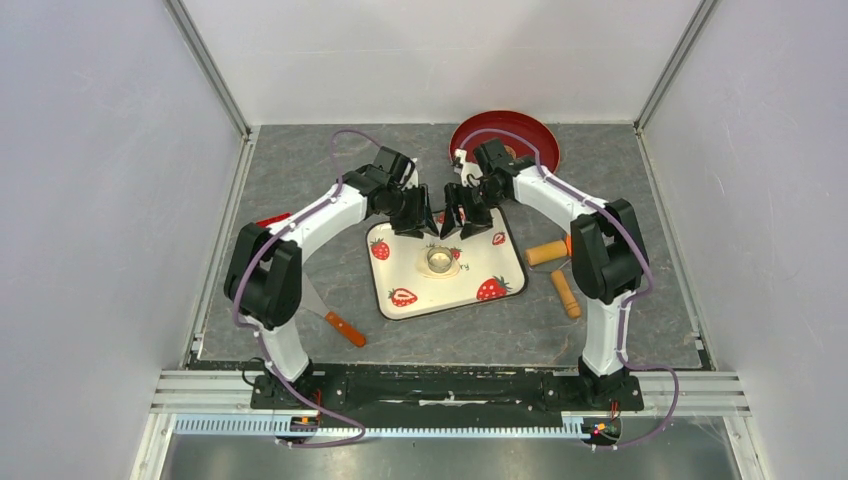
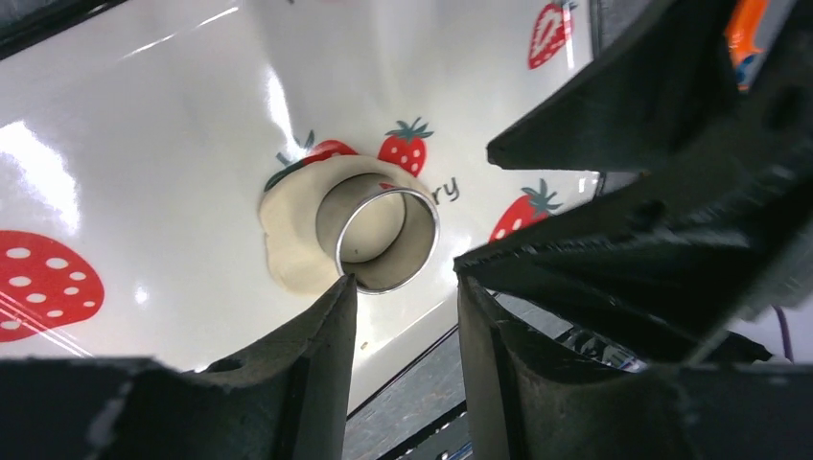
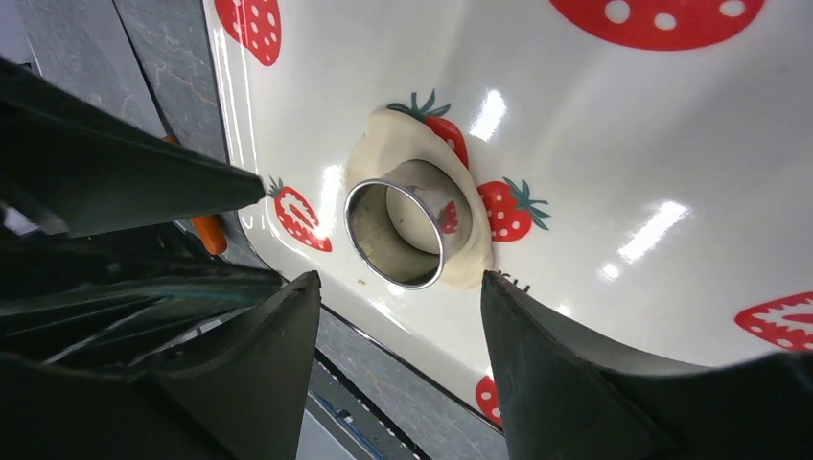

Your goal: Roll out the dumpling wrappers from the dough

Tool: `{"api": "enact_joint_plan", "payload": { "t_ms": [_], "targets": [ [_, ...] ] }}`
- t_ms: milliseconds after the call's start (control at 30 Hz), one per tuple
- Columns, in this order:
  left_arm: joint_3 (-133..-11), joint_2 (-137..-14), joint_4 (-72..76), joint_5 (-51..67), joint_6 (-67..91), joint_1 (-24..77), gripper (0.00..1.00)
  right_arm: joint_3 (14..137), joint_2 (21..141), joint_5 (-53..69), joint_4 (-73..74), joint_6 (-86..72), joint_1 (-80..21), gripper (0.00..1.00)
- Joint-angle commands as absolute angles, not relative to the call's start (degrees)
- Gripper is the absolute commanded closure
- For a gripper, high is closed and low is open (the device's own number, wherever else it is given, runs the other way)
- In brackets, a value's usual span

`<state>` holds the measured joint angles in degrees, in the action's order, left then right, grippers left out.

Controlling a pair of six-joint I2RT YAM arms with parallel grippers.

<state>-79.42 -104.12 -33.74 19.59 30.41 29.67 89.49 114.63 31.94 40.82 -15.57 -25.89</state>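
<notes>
Jaws of left gripper (image 2: 407, 335) and right gripper (image 3: 393, 345) stood part open, empty; cutter (image 2: 336, 220) on dough (image 2: 288, 240) sat just ahead of both, dough (image 2: 383, 225) inside, so a straight lift seemed wisest.

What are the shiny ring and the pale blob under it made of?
The ring cutter looks like polished metal: it's silvery and mirrors a strawberry. The dough under it looks soft and matte cream, with a lumpy, uneven edge, so probably flour dough.
</notes>
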Motion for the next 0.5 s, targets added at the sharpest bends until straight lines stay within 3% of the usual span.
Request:
{"api": "enact_joint_plan", "payload": {
  "t_ms": [0,133,467],
  "targets": [
    [-76.6,-99.5,-29.3,22.8,33.8,28.9,0.51,87.4,111.4,33.1,39.9,-15.7,-24.2,0.36],
    [-70.1,-97.1,-24.8,25.8,36.4,26.5,0.50,82.5,109.4,33.3,37.7,-15.2,-21.4,0.37],
    [-53.5,-88.9,-19.9,32.5,37.5,11.6,0.51,74.0,109.7,34.6,36.4,-12.0,-17.7,0.55]
  ]
}}
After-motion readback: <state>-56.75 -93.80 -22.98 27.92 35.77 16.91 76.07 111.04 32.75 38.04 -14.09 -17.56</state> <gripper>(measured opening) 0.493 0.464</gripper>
